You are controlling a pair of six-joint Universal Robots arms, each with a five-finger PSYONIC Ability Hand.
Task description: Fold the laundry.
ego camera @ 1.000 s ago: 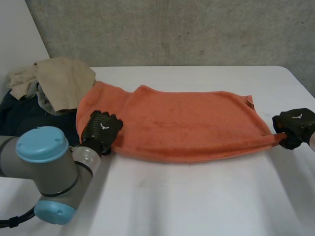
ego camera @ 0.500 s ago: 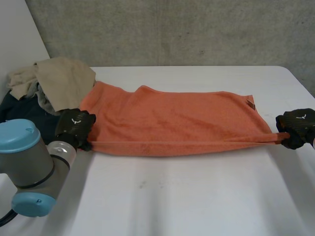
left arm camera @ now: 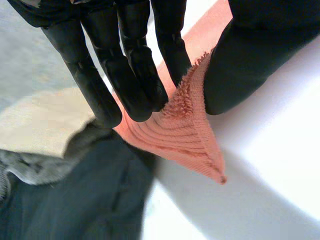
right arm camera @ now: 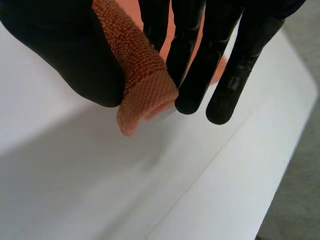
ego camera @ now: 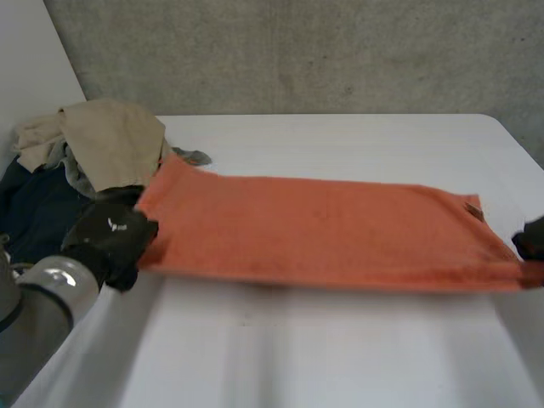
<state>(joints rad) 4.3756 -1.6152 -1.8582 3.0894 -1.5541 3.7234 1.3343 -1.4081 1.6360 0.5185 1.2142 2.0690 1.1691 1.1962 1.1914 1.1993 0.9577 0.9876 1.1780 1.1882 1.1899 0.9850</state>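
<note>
Left wrist view: left hand (left arm camera: 131,70) pinches one near corner of the orange towel (left arm camera: 185,135) between straight fingers and thumb (left arm camera: 250,55). Right hand (right arm camera: 240,55) pinches the other near corner the same way. Small brown tag (ego camera: 473,210) near towel's right end, writing unreadable. Versus half a second ago: hands farther apart, towel flatter and tauter. Long axis runs left-right across the white table (ego camera: 340,357), left end beside the clothes pile (ego camera: 93,144).

Lab, concrete wall (ego camera: 297,51) (bare), white table (ego camera: 340,357)
</note>
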